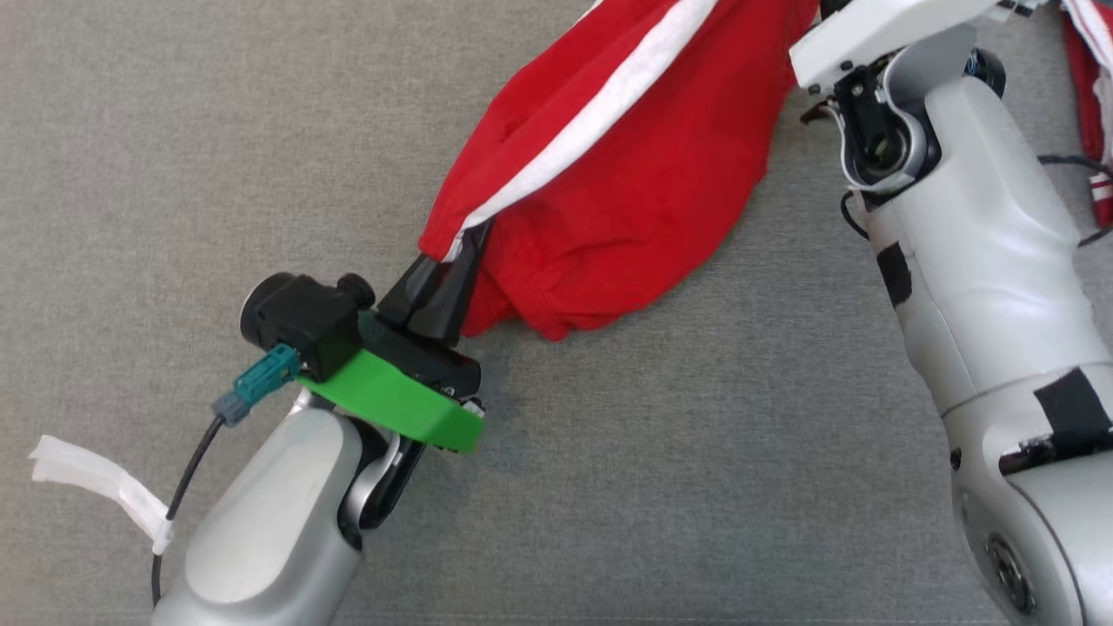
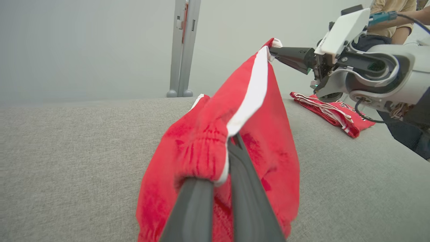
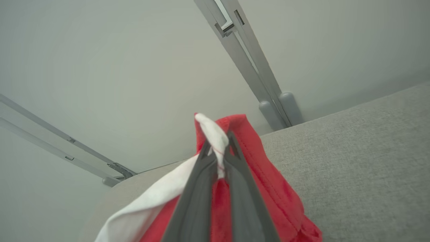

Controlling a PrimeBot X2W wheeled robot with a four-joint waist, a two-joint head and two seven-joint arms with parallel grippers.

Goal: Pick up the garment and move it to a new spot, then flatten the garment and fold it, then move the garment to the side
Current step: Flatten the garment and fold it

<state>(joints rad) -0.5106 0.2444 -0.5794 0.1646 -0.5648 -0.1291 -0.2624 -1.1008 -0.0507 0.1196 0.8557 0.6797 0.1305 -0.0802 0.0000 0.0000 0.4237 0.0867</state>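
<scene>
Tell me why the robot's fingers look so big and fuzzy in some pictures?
Left wrist view: the left fingers sit right by the lens, so they look huge and soft. Right wrist view: same for the right fingers, and the post leans. Head view: sharp, even light on the garment.

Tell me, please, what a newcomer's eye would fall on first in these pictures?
The bright red fabric garment with a white stripe stands out first, strung over the grey cloth surface between two grippers. The left gripper is shut on its gathered hem, the right gripper on the opposite end, held higher. A second, folded red garment lies beyond, at the right of the left wrist view.
</scene>
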